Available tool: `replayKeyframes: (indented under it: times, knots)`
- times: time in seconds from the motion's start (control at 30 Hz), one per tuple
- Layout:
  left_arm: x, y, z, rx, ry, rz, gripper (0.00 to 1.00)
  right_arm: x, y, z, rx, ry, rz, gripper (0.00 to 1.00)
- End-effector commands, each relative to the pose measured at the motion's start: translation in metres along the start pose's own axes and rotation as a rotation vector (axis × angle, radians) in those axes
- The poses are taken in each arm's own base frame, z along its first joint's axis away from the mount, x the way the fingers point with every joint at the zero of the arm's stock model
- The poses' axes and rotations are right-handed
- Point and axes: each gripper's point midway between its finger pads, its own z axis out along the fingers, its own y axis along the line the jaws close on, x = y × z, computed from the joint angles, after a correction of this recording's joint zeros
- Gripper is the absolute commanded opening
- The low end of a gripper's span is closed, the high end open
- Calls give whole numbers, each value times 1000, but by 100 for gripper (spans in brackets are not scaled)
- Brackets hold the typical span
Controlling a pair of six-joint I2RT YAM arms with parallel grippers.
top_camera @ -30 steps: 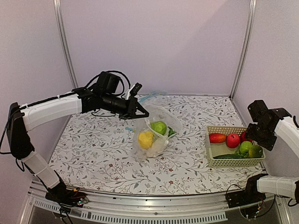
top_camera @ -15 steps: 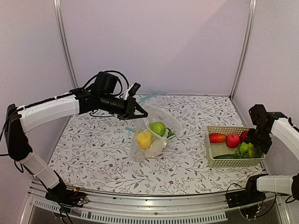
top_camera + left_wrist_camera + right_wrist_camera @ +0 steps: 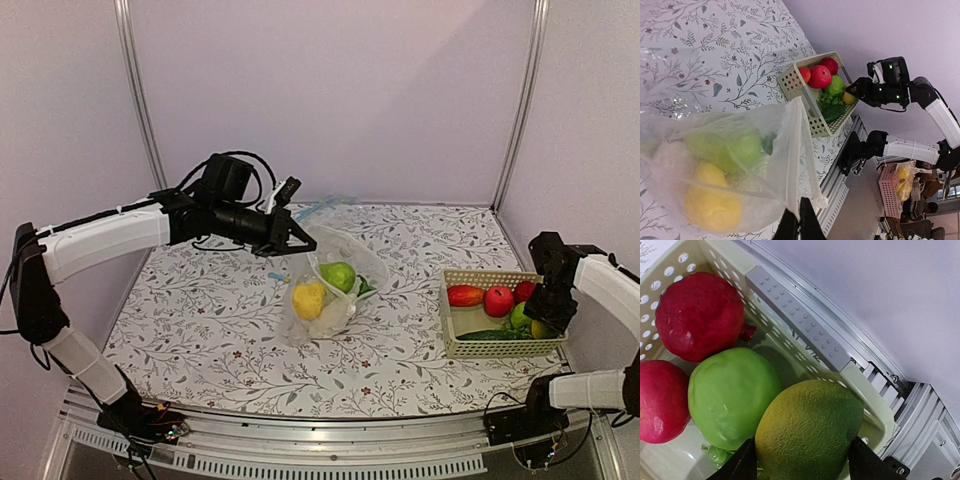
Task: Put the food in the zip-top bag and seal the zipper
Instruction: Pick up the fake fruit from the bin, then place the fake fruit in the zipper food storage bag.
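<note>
The clear zip-top bag point(image 3: 335, 285) point(image 3: 740, 165) hangs mouth-up over the table's middle. My left gripper point(image 3: 305, 243) point(image 3: 799, 220) is shut on its upper edge. Through the plastic I see a yellow lemon point(image 3: 309, 298) point(image 3: 710, 200), a green fruit point(image 3: 338, 275) point(image 3: 725, 147) and something white point(image 3: 335, 315). A short piece of the light-blue zipper point(image 3: 275, 277) shows at the bag's left. My right gripper point(image 3: 545, 318) point(image 3: 802, 462) is down in the basket, one finger against each side of a yellow-green citrus fruit point(image 3: 810, 430).
The cream basket point(image 3: 460, 345) point(image 3: 875, 390) point(image 3: 790, 82) stands at the right edge of the table. It holds red fruits point(image 3: 695, 315), a green fruit point(image 3: 730, 395) and a dark cucumber point(image 3: 490, 335). Another clear bag with a blue strip point(image 3: 315, 208) lies at the back. The wall is close on the right.
My right gripper has dropped into the basket and its fingers have closed in onto the yellow-green citrus. The left gripper has eased slightly left with the bag.
</note>
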Motion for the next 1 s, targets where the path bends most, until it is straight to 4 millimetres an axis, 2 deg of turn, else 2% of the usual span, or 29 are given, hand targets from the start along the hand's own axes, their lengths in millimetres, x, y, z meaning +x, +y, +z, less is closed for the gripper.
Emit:
replayKeyframes:
  times: [0.0,0.17,0.27,0.5,0.6,0.77,0.97]
  knots:
    - [-8,-5,-6,17,-27,16,0,-2,-3,6,9,-4,39,55]
    - [-7,-5,-9,6,-30,23,0,-4,-2,1,-11,-6,40,48]
    - [-8,-6,-9,10,-30,19,0,-10,-2,-12,-40,-25,45,46]
    - [-10,-10,-9,21,-30,29,0,-35,8,-67,-229,-109,53,47]
    - [-11,-15,-8,34,-27,44,0,-40,22,-88,-351,-114,41,47]
    - [-10,-22,-6,47,-22,64,0,-40,61,-124,-623,-89,10,46]
    - [-10,-26,-2,60,-13,70,0,-18,117,-182,-915,-92,-177,45]
